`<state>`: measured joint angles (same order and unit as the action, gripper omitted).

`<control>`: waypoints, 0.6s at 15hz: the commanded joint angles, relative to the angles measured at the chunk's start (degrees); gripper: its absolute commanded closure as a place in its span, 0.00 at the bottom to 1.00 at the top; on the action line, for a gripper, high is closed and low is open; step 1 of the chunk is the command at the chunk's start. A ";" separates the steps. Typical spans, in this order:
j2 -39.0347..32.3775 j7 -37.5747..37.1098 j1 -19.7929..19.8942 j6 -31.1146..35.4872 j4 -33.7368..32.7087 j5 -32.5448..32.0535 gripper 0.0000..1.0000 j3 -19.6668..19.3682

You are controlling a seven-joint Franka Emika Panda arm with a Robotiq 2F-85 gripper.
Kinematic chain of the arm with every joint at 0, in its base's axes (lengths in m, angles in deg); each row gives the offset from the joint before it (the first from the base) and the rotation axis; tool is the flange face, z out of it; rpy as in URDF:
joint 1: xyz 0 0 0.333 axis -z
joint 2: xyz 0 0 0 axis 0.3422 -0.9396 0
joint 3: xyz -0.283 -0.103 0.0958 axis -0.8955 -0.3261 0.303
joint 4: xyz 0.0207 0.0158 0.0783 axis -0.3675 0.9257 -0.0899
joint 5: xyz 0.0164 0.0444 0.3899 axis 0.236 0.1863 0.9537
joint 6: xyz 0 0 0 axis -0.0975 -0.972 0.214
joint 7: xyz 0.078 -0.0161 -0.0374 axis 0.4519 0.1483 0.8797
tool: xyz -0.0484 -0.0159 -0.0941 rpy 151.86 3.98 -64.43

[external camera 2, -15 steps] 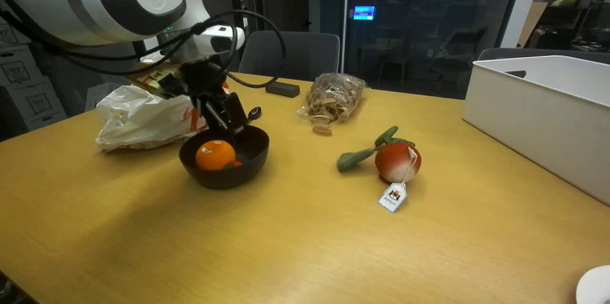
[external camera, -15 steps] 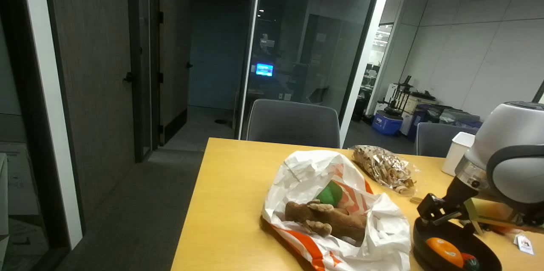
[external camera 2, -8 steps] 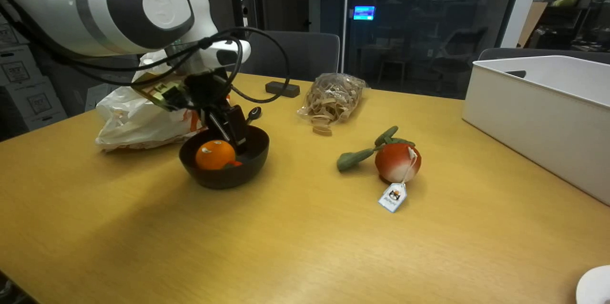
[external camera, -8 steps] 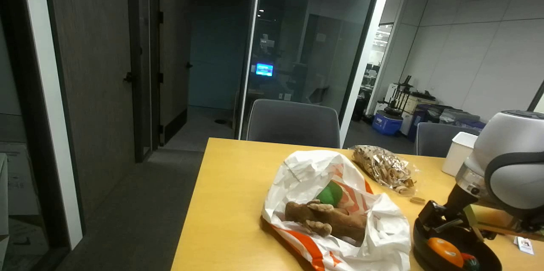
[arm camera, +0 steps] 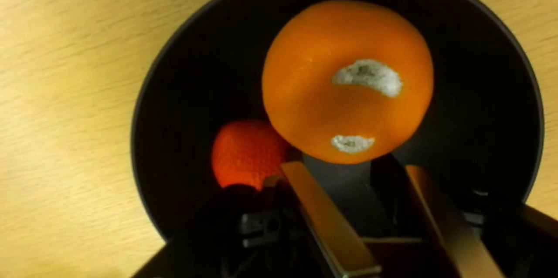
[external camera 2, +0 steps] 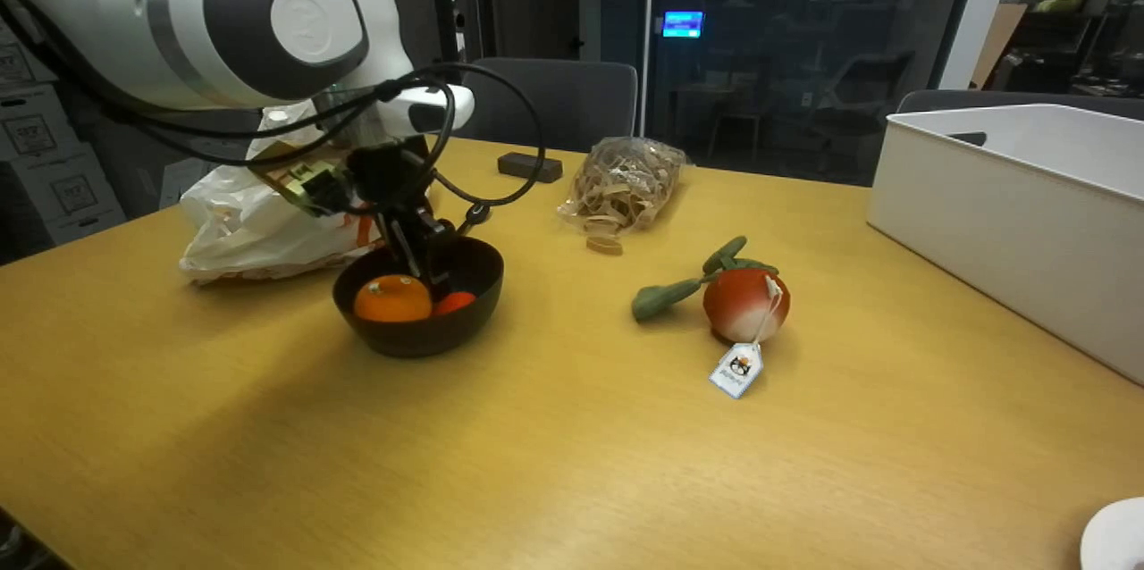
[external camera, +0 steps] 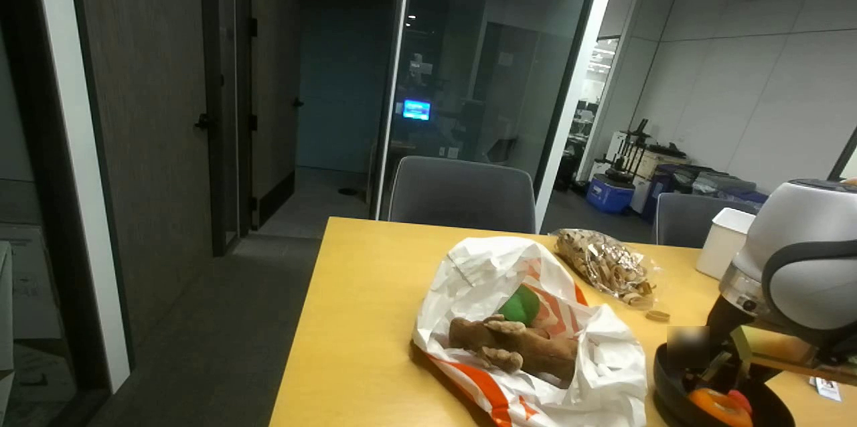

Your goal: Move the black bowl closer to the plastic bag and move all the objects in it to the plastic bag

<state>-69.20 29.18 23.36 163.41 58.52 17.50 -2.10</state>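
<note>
The gripper (arm camera: 350, 174) stood inside the black bowl (external camera 2: 416, 340), fingers spread, near an orange fruit (arm camera: 314, 95) and a red fruit (arm camera: 244, 154). Just beside the bowl, partly behind the arm (external camera 2: 308, 23) in an exterior view, the plastic bag (external camera 2: 259, 235) lay nearer the left edge of the table (external camera 2: 572, 436); bagged rubber bands (external camera 2: 626, 181) and dark block (external camera 2: 517, 164) lay by the far edge.

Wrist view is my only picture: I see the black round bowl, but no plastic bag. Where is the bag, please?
Observer: The white plastic bag with orange print lies beside the black round bowl; whether they touch, I cannot tell.
Operator: Is something inside the bag already?
Observer: Yes; in an exterior view, a brown knobbly object and a green round object.
Operator: Is another round object loose on the yellow wooden table?
Observer: Yes, a red-and-white round object with a white tag, apart from the bowl.
</note>
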 commanded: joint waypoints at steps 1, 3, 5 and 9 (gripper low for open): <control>0.86 0.46 -0.92 -1.25 -0.29 1.94 0.87 -0.81; 2.02 0.85 -0.97 -2.58 -0.19 2.43 0.48 -0.82; 3.52 1.37 -1.08 -4.35 -0.14 3.18 0.41 -0.80; 7.16 1.94 -1.22 -9.21 -0.16 5.31 0.12 -0.61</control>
<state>-66.28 29.38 23.12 158.30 58.27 20.12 -2.18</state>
